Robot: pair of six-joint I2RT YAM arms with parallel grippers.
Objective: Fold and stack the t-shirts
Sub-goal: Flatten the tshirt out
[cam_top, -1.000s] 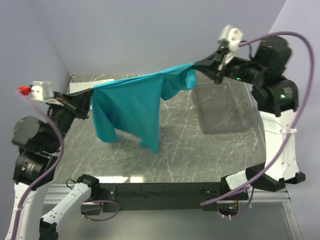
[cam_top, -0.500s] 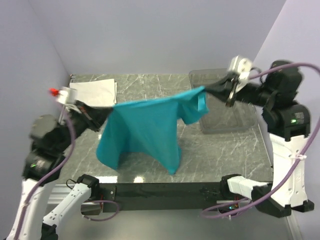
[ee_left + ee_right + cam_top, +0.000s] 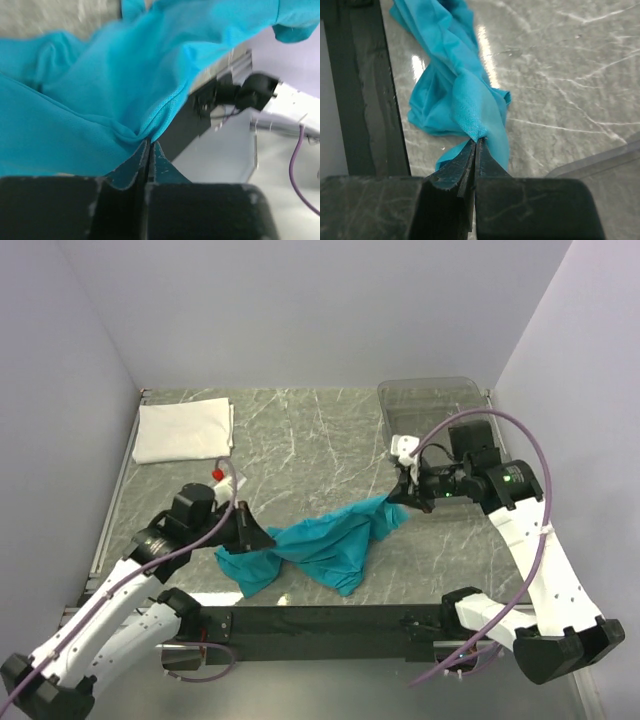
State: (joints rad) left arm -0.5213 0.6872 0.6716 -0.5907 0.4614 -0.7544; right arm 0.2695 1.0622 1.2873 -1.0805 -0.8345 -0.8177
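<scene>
The teal-blue t-shirt (image 3: 325, 545) lies bunched on the marble table near its front edge, stretched between both grippers. My left gripper (image 3: 262, 538) is shut on its left end; the cloth fills the left wrist view (image 3: 100, 85). My right gripper (image 3: 398, 492) is shut on its right end, well above the table, with the cloth trailing away in the right wrist view (image 3: 460, 95). The white t-shirt (image 3: 185, 430) lies folded flat at the back left corner.
A clear plastic bin (image 3: 440, 415) stands at the back right, just behind my right arm. A black bar (image 3: 330, 620) runs along the table's front edge. Lilac walls close in the back and both sides.
Both grippers have come down and toward the front, bringing the teal shirt from hanging spread in the air to lying bunched on the table. Both keep their hold.
</scene>
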